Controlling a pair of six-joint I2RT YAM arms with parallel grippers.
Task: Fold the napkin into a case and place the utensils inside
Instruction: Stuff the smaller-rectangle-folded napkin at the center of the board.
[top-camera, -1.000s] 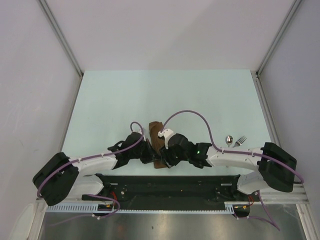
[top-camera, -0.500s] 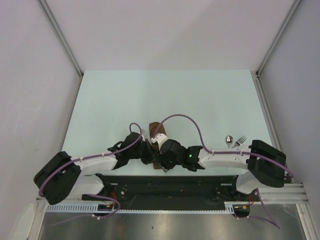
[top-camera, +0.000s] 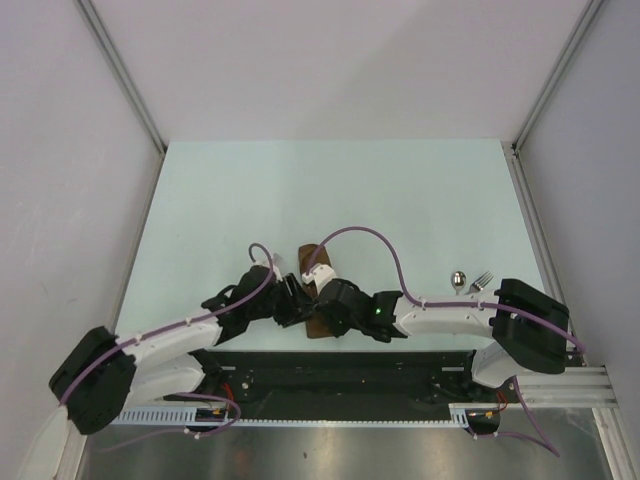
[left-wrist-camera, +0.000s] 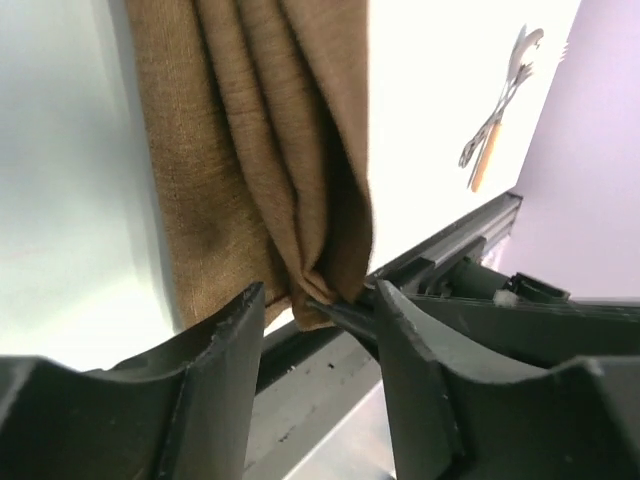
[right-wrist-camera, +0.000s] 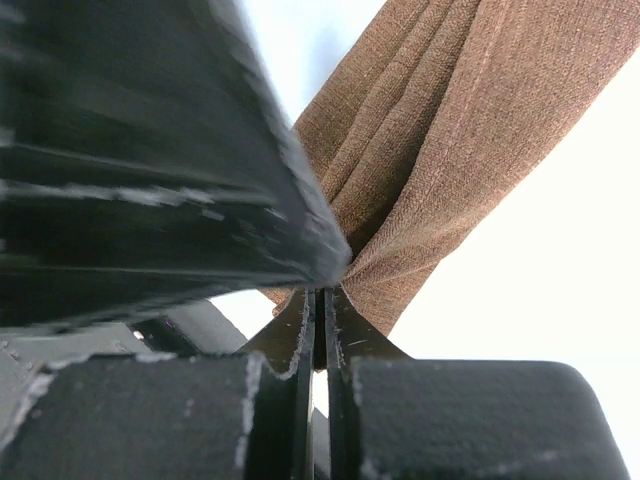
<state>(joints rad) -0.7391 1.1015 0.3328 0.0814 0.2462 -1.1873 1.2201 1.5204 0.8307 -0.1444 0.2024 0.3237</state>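
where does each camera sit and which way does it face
top external: fixed above and behind the bases, looking down on the table; left arm and right arm meet at the napkin, utensils off right.
left wrist: on the left arm, low, facing rightward past the napkin's near end toward the utensils; open left gripper straddles that end.
right wrist: on the right arm, close on the napkin; right gripper shut on its end.
shared: all see the napkin; top and left wrist see the utensils.
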